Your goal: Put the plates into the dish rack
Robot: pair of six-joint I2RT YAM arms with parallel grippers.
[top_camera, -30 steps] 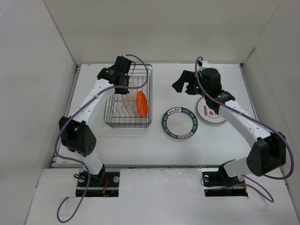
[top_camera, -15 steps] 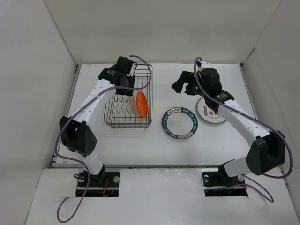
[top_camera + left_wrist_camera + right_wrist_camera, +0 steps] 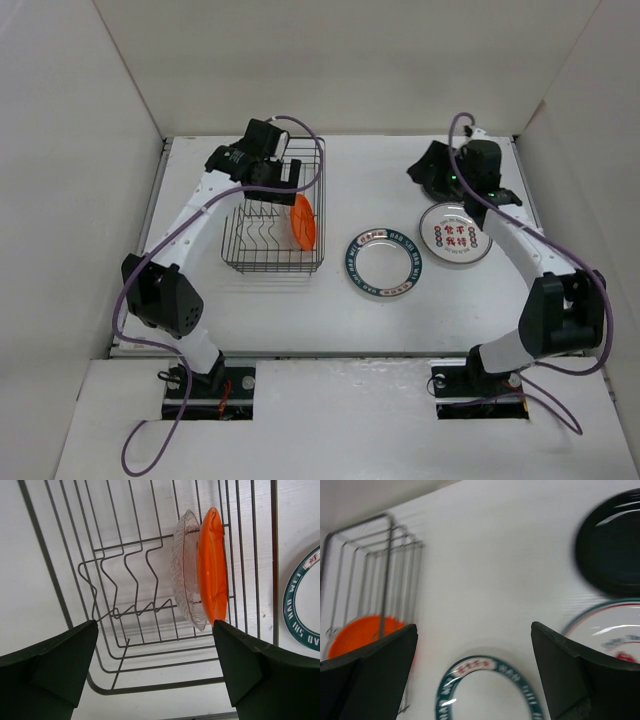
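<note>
Left gripper (image 3: pixel 155 627): jaws wide apart over dish rack (image 3: pixel 270 268), empty. Clear plate (image 3: pixel 184 565) and orange plate (image 3: pixel 212 565) upright, side by side, at rack's 3 o'clock side. Right gripper (image 3: pixel 474 630): jaws apart, empty.

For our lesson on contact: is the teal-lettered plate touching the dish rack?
Apart. The top external view shows a strip of bare table between the teal-lettered plate and the right side of the dish rack.

Around me: flat white tabletop (image 3: pixel 290 310), boxed in w/ plain white wall panels: back panel (image 3: pixel 340 60) at 12, side panels at 9 (image 3: pixel 60 200) & 3 (image 3: pixel 590 150). Light even, shadows soft.
</note>
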